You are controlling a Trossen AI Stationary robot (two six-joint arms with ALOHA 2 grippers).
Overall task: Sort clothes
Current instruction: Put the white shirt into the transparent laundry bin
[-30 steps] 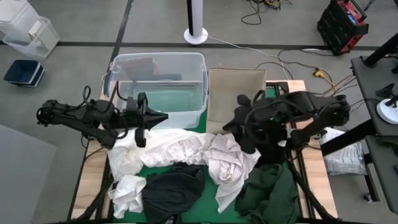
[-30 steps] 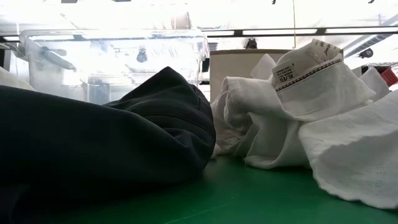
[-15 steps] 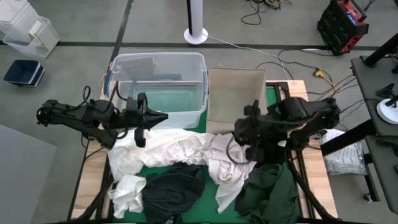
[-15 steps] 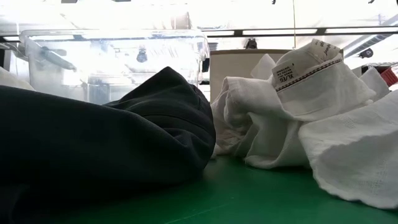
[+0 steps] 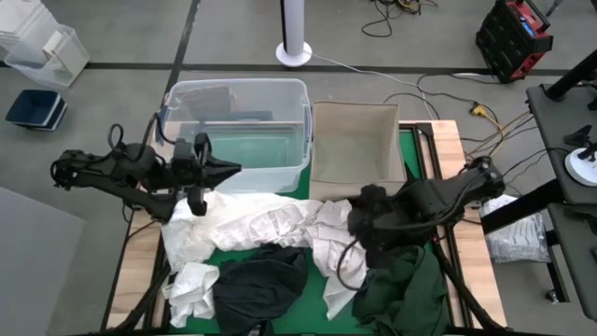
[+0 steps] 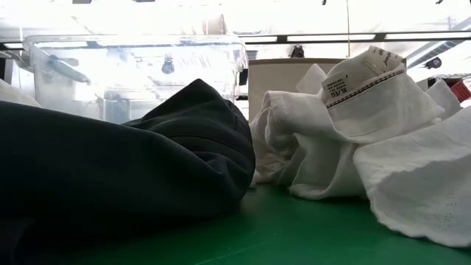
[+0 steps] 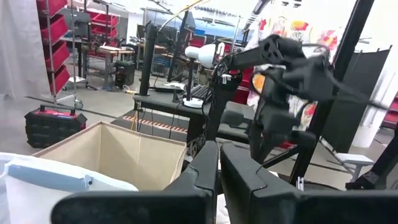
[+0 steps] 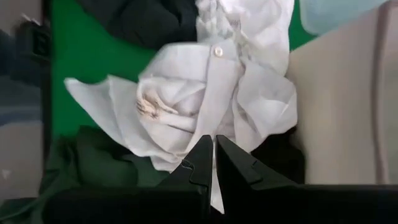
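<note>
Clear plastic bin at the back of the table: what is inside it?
From the high view, the clear plastic bin shows no garments, only its pale bottom. The left pincer and arm cover its front-left edge, so that part stays unseen.

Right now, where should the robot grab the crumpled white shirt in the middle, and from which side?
Probably the raised bunch of folds on the white shirt, taken from straight above. In the right wrist view that bunch stands up beside a button, giving the fingers a ridge to pinch. The right gripper already hangs over it, shut, so it must open first.
</note>
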